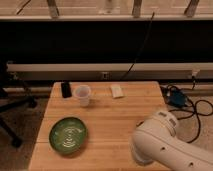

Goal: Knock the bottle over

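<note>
The bottle does not show; it is held in my gripper, covered by my white arm (pixel 167 145). The arm fills the lower right of the camera view, over the front right part of the wooden table (pixel 125 117). My gripper is hidden under or behind the arm's bulk, so its fingers are out of sight.
A translucent plastic cup (pixel 82 95) stands at the back left, with a small dark object (pixel 65 89) beside it. A pale flat block (pixel 116 91) lies at the back middle. A green plate (pixel 68 135) sits front left. Cables (pixel 192 107) lie on the floor to the right; a chair base (pixel 12 107) stands left.
</note>
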`<action>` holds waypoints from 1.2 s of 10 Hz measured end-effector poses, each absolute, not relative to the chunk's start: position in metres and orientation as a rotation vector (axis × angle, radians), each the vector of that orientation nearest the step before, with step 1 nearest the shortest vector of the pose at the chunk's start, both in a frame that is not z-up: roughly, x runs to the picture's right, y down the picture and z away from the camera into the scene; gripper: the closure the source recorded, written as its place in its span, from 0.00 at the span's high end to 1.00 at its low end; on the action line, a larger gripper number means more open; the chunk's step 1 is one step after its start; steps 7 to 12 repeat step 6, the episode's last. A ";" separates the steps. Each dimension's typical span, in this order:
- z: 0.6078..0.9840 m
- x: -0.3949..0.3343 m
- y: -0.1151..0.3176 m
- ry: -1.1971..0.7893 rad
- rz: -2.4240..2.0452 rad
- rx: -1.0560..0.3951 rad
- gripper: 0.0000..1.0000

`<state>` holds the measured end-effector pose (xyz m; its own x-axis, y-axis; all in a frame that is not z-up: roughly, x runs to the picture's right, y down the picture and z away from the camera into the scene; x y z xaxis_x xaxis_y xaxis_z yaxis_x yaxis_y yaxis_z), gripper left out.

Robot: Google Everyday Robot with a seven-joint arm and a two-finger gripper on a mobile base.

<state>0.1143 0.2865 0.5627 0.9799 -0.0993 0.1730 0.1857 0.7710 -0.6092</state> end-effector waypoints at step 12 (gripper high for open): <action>0.572 0.123 0.273 -0.118 -0.136 -0.659 0.14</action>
